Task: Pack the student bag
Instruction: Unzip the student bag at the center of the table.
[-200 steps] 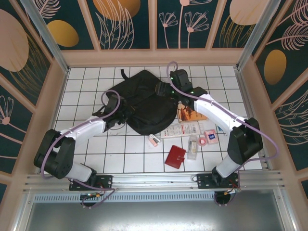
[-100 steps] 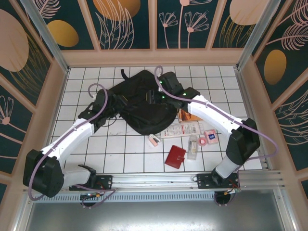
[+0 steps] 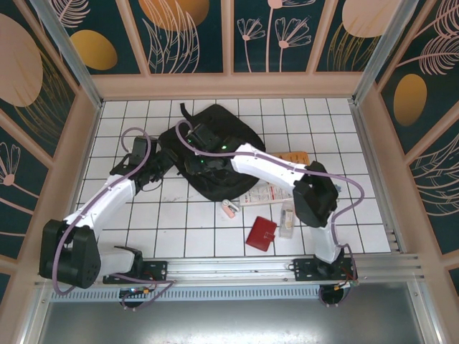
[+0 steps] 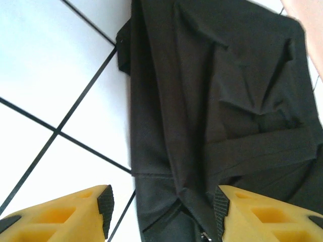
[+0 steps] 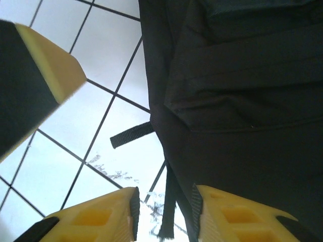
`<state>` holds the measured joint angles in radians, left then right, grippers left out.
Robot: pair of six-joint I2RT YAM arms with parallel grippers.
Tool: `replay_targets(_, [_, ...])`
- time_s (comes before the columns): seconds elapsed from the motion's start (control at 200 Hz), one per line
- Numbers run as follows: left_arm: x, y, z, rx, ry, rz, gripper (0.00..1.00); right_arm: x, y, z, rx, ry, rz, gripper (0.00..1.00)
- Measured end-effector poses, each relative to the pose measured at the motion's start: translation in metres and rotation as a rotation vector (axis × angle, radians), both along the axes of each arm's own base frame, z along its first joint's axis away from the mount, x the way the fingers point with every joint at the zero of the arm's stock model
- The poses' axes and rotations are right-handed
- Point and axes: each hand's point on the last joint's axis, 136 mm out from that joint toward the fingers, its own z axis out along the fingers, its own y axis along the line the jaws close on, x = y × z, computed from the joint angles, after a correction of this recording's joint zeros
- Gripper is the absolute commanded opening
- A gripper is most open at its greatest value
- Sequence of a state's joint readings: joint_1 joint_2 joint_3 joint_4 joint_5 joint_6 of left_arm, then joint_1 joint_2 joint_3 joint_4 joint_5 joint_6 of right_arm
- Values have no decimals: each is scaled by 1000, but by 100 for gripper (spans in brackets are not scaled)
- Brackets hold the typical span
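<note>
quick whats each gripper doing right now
left gripper: open, straddling the edge of the student bag, not gripping
right gripper: open, bag strap between the jaws, not clamped

Black student bag [image 3: 219,120]. White-tiled worktop [image 3: 186,229], dark grid lines. Red case [image 3: 261,233]. On left tool [image 4: 161,212]: yellow fingers [image 4: 60,214], black pads [image 4: 105,206]. Teal walls [image 3: 193,36], floral pattern.

White tiled bench [image 3: 179,222]. Lower centre: red square case [image 3: 260,233], clear plastic box [image 3: 287,218], small pink-and-white item [image 3: 229,208], white printed packet [image 3: 271,193]. Centre right: orange card [image 3: 294,156].
</note>
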<state>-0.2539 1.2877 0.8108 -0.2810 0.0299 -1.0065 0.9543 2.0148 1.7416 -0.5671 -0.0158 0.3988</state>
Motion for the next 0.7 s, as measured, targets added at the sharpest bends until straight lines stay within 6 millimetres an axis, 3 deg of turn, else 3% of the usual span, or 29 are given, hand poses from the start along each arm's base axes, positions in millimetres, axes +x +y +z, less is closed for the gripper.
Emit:
replay_targets(0.23, [-3, 5, -8, -5, 23, 10, 58, 2, -3, -24, -64, 25, -10, 29])
replay_targets(0.701, [-4, 7, -12, -5, 25, 15, 58, -3, -2, -27, -81, 21, -5, 28])
